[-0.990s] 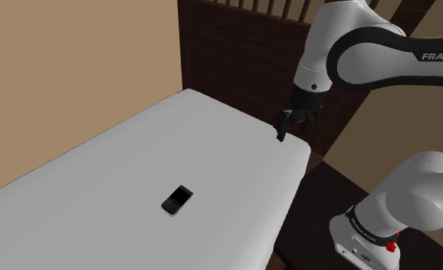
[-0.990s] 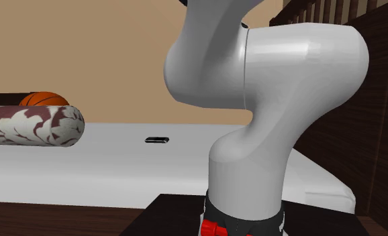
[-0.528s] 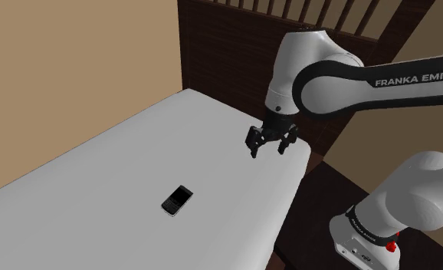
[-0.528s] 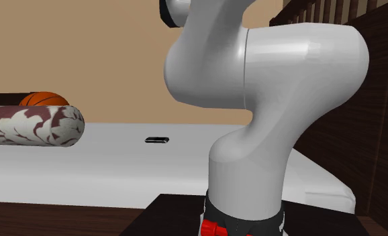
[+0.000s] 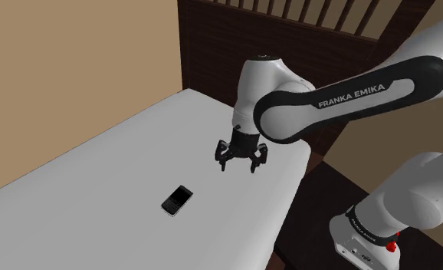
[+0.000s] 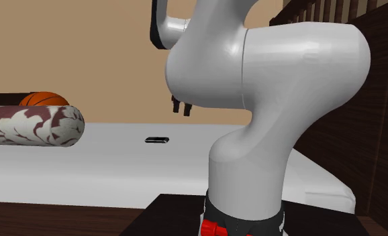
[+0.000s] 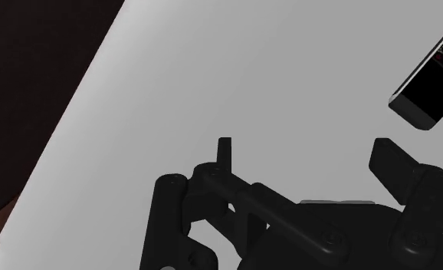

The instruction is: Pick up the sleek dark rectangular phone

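Patterned bolster (image 6: 31,125) lies before an orange ball (image 6: 43,99).

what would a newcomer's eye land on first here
The big white arm, its open all-black gripper hanging over the plain white surface. Toward the shoulder view's lower left lies a small dark rectangular phone; a maroon-and-white patterned bolster sits at the second exterior view's left.

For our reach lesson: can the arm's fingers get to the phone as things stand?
Probably yes: the open fingers hang above the white surface, and nothing stands between them and the phone.
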### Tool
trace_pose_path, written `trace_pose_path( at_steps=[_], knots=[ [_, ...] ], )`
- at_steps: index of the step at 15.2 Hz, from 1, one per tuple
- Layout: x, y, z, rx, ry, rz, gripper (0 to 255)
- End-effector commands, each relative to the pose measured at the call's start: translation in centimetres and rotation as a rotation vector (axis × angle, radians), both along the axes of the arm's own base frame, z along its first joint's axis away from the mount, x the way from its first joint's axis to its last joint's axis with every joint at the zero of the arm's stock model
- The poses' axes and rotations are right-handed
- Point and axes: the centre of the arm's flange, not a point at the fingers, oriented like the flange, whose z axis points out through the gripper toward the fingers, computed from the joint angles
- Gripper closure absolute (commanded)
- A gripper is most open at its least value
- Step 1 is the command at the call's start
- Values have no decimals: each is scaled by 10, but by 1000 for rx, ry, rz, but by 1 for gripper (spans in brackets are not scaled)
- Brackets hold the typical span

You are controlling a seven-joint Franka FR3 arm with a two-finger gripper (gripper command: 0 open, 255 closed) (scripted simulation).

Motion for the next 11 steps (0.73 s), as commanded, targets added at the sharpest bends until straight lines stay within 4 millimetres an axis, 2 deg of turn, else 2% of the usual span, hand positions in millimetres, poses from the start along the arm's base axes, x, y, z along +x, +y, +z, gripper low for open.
trace_pose_path(
  at_steps=[1, 11],
  knots=[
    [11, 18, -15, 7, 8, -67, 0],
    [82, 94, -87, 36, 46, -369, 0]
  ],
)
